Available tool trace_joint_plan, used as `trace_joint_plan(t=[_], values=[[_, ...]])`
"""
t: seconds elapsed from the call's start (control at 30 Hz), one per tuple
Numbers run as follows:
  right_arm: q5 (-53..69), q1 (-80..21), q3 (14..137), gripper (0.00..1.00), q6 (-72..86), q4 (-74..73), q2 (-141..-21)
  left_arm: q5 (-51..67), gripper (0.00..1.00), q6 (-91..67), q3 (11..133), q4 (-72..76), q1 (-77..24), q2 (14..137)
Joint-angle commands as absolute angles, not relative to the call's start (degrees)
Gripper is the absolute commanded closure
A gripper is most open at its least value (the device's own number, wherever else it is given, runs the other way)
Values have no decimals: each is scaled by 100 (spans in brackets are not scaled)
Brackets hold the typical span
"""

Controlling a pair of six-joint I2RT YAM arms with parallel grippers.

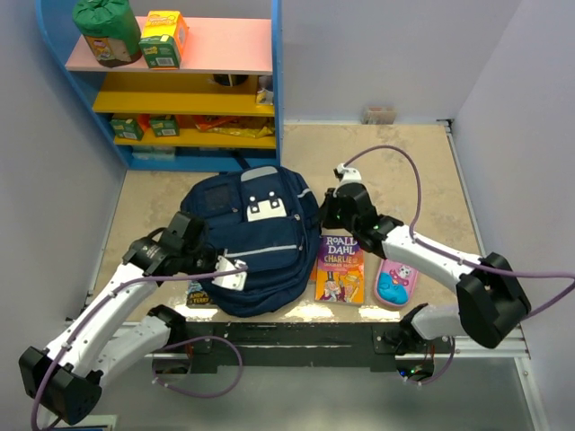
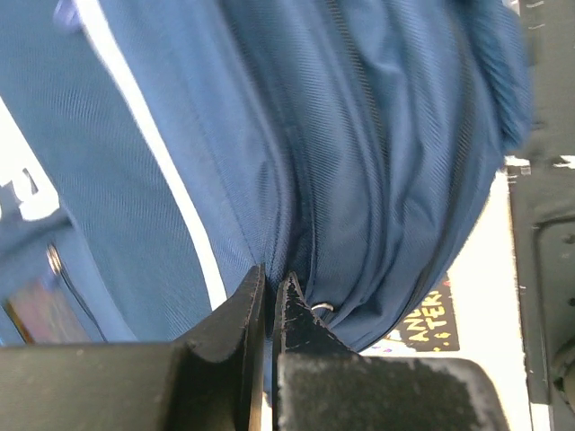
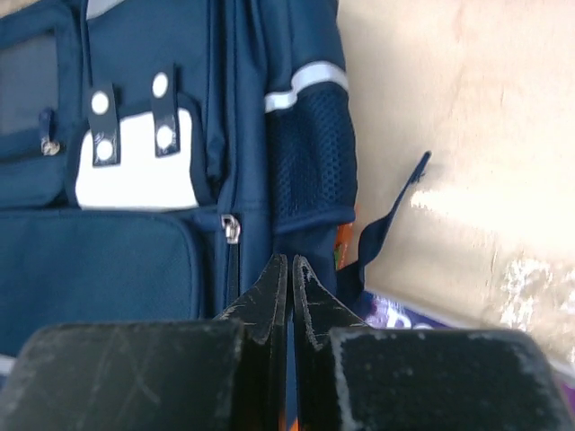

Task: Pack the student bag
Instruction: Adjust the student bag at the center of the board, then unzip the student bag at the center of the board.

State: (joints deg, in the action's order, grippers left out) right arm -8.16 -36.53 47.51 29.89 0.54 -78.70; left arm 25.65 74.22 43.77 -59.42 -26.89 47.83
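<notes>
on the table (image 1: 422, 171) | student bag (image 1: 256, 238) lies flat | left gripper (image 2: 271, 280) pressed together at its seam | right gripper (image 3: 289, 265) pressed together at its side

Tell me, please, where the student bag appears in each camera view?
Top external: student bag at centre, left of the Roald Dahl book.
Left wrist: the bag fills most of the frame.
Right wrist: the bag covers the left side.
Shared landmark: its white patch.

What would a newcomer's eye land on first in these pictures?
The big navy student bag lying in the middle, with the left gripper and right gripper closed at its zippered sides. Next, the bright Roald Dahl book and a pink pencil case just right of it.
</notes>
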Motion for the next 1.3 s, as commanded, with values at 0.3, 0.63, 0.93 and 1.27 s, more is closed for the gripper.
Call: trace_joint_plan(t=[0.3,0.63,0.93,1.27], values=[[-1046,-4086,3384,100,3832,-396,-6101,1131,57,5634,4885,-4859,-2681,5237],[-1336,-4140,4217,81,3323,-615,-6590,1724,30,4677,5635,-4458,-4568,6415],[-1310,-4078,4544,68,3015,-326,-7049,457,29,3832,5080,-2734,-5309,7145],[-730,-3973,4842,64,2813,386,-7707,466,73,3507,4870,-2373,-5309,7489]])
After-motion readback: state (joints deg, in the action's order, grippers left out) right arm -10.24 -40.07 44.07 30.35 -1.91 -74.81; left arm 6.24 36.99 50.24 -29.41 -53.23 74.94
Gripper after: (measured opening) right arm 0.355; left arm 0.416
